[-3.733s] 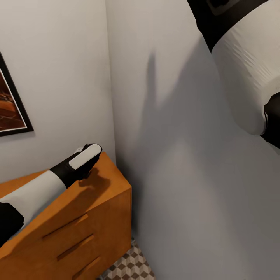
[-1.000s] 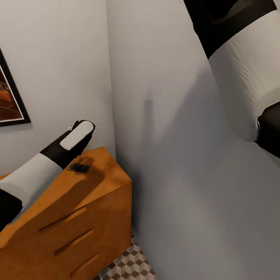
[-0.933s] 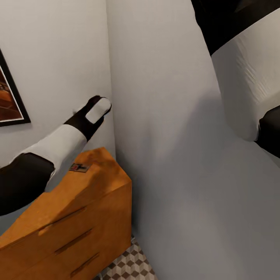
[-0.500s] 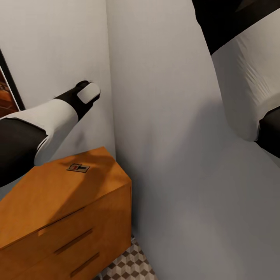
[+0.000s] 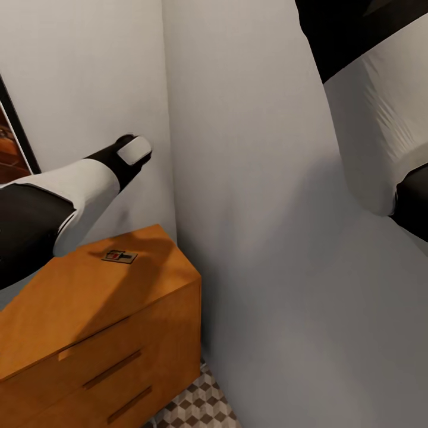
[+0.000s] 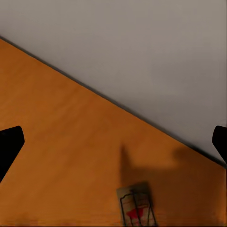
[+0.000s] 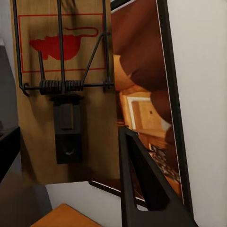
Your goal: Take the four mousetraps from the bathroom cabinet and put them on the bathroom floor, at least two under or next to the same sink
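Your left gripper hangs above the cabinet w/ jaws spread wide, nothing in them. One mousetrap lies flat on the cabinet top near the back wall. The right gripper seems clamped on another trap, held up in front of a framed picture. To grab the loose one, drop the left arm straight down, center it btwn the fingers, and pinch the wooden edges, not the wire.

A framed picture hung on the pale wall at the head view's left edge, its dark frame cut off by the edge. Two plain walls met in a corner, shadowed lower down.
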